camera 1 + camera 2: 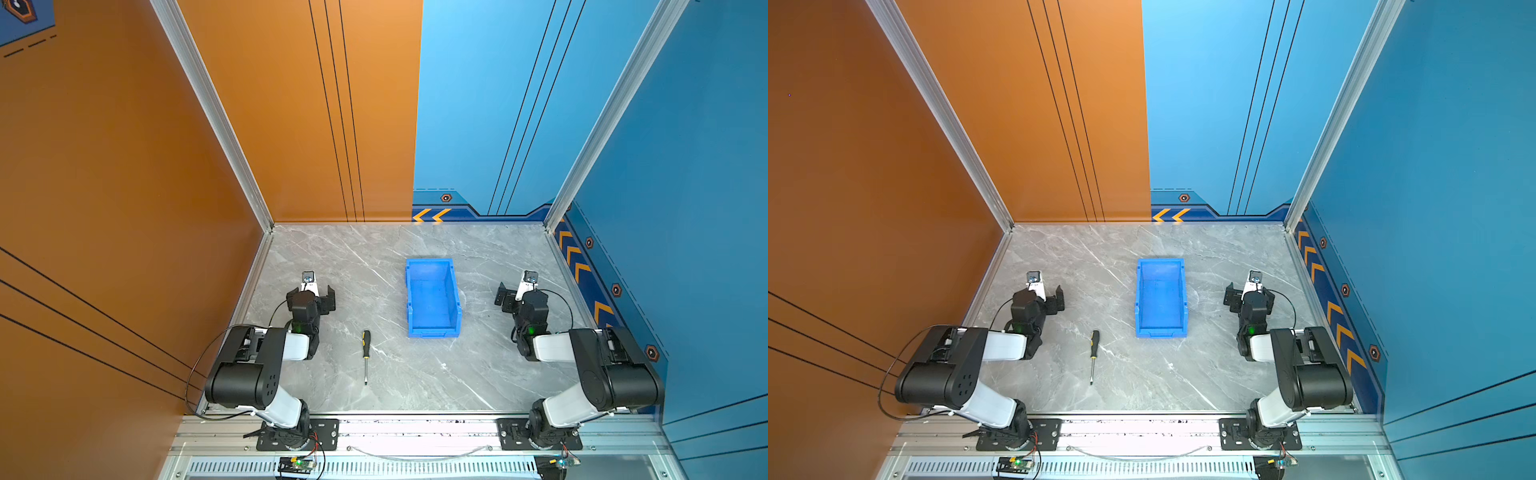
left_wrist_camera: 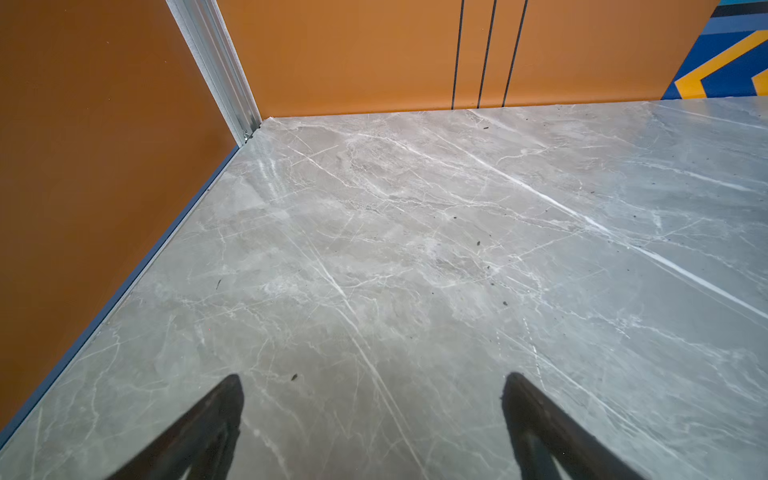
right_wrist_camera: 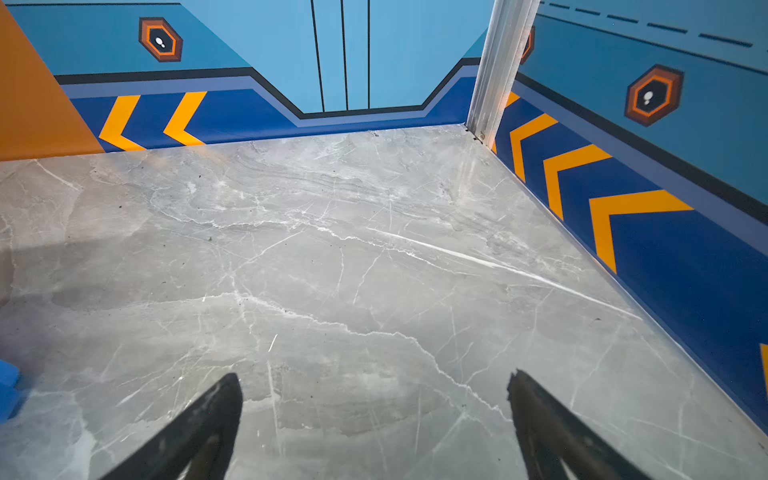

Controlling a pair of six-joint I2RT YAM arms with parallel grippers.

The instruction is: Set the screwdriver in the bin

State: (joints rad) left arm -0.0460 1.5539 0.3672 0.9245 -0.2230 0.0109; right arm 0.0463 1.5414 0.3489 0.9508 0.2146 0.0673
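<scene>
Black joint housings point(image 1: 237, 382), white link shells point(image 1: 286, 409), green indicator light point(image 1: 298, 328), looping black cable point(image 1: 188, 380), bolted black base plates point(image 1: 328, 432)

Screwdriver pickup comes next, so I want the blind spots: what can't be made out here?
- screwdriver: tip type too small in both top views; outside both wrist views.
- bin: only a corner at the right wrist view's edge.
- left gripper, right gripper: fingers cut off by their wrist views' edges.

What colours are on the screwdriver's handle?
Black and yellow; the screwdriver shows best in a top view.
</scene>
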